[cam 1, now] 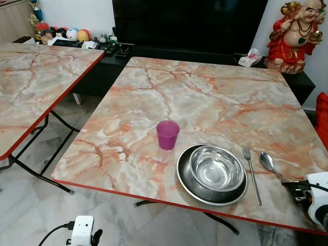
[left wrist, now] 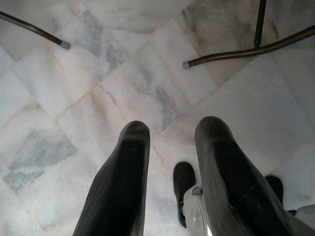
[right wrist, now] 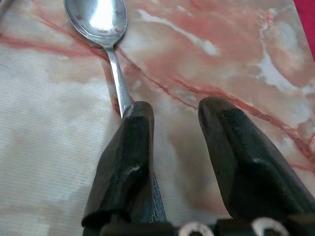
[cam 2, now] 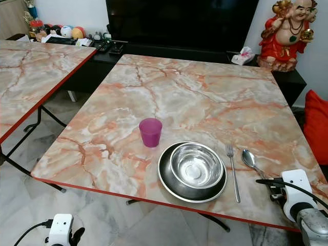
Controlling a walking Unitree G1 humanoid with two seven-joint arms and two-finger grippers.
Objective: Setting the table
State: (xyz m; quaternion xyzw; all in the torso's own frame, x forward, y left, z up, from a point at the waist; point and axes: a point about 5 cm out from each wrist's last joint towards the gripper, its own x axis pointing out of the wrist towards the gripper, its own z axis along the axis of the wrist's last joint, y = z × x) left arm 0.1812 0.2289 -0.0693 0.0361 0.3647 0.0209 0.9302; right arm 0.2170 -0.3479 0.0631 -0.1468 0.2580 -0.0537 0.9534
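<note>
On the marble table [cam 1: 205, 87], near its front edge, a purple cup [cam 1: 167, 134] stands upright. To its right a steel bowl [cam 1: 217, 150] sits inside a dark round plate [cam 1: 183, 180]. A fork [cam 1: 251, 174] lies right of the plate, and a spoon [cam 1: 267, 161] lies beside the fork. My right gripper [right wrist: 174, 110] is open just over the table at the spoon's handle end. The handle runs under one of its fingers [right wrist: 130, 147], and nothing is between the jaws. My left gripper [left wrist: 172, 130] hangs open below the table's front left, over the floor.
A second marble table [cam 1: 31, 82] stands to the left across a floor gap. Behind are a low black console [cam 1: 118, 51] with a TV [cam 1: 189, 23], small toys and a tissue pack [cam 1: 249, 57]. A red statue [cam 1: 294, 33] stands at back right, a red cushion [cam 2: 315, 123] at right.
</note>
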